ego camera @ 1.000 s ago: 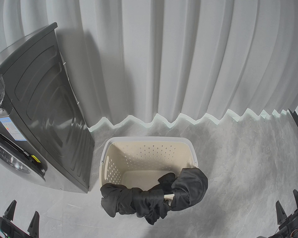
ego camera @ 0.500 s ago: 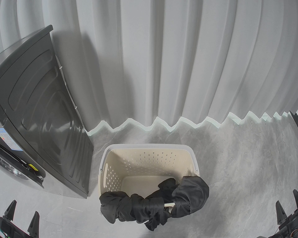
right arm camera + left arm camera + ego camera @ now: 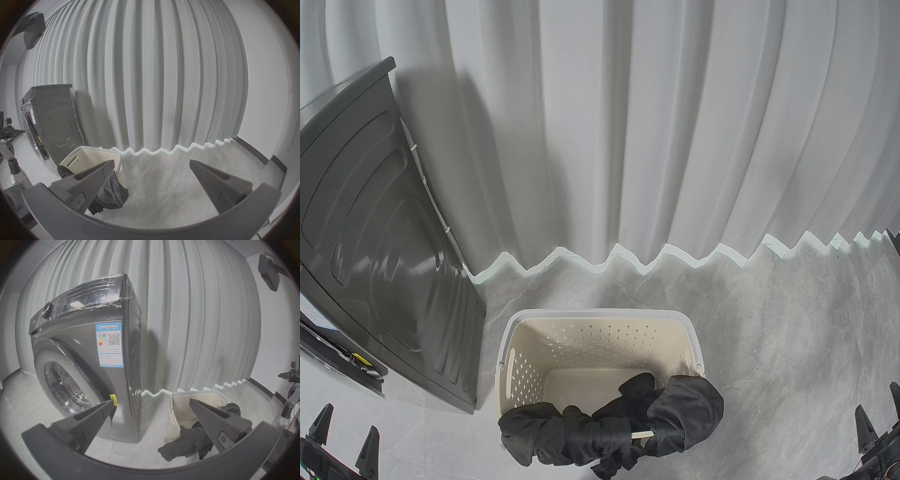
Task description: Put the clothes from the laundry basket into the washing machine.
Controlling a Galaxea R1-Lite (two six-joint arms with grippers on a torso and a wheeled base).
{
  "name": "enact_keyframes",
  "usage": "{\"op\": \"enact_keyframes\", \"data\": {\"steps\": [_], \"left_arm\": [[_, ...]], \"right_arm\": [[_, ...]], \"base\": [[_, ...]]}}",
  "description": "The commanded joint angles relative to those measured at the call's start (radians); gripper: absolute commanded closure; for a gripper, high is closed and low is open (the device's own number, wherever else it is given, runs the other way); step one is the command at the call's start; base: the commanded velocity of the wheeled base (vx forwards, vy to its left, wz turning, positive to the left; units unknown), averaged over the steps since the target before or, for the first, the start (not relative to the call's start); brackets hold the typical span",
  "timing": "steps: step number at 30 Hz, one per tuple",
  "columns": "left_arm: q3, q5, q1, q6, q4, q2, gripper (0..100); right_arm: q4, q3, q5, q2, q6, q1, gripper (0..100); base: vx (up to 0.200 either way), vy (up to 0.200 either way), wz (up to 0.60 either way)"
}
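Observation:
A cream laundry basket (image 3: pixel 600 315) stands on the floor straight ahead, with black clothes (image 3: pixel 612 425) draped over its near rim and hanging partly outside. The dark grey washing machine (image 3: pixel 375 262) stands to the left; in the left wrist view its round door (image 3: pixel 62 383) looks closed. My left gripper (image 3: pixel 342 437) sits low at the left, open and empty, short of the machine. My right gripper (image 3: pixel 881 415) sits low at the right, open and empty, well clear of the basket. The basket (image 3: pixel 190 396) and clothes (image 3: pixel 193 440) show past the left gripper (image 3: pixel 151 407). The clothes (image 3: pixel 109 193) also hang beside the right gripper (image 3: pixel 151 167).
A white pleated curtain (image 3: pixel 650 125) runs along the back, its hem touching the grey floor (image 3: pixel 800 325). Open floor lies right of the basket and between basket and machine. A dark baseboard (image 3: pixel 256 153) runs along the right wall.
The whole head view has shifted: basket, clothes and washing machine now sit lower and the machine farther left, so the camera moved. Both grippers hold the same place in the picture.

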Motion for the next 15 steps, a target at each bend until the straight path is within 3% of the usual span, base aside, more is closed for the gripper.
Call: {"op": "enact_keyframes", "data": {"steps": [1, 13, 15], "left_arm": [[0.016, 0.001, 0.000, 0.000, 0.000, -0.016, 0], [0.018, 0.001, 0.000, 0.000, 0.000, -0.016, 0], [0.018, 0.001, 0.001, 0.000, 0.000, -0.016, 0]], "right_arm": [[-0.001, 0.018, 0.000, -0.016, -0.001, 0.001, 0], [-0.001, 0.018, 0.000, -0.016, -0.001, 0.001, 0], [-0.001, 0.018, 0.000, -0.016, -0.001, 0.001, 0]], "base": [[0.200, 0.000, 0.00], [0.000, 0.000, 0.00], [0.200, 0.000, 0.00]]}}
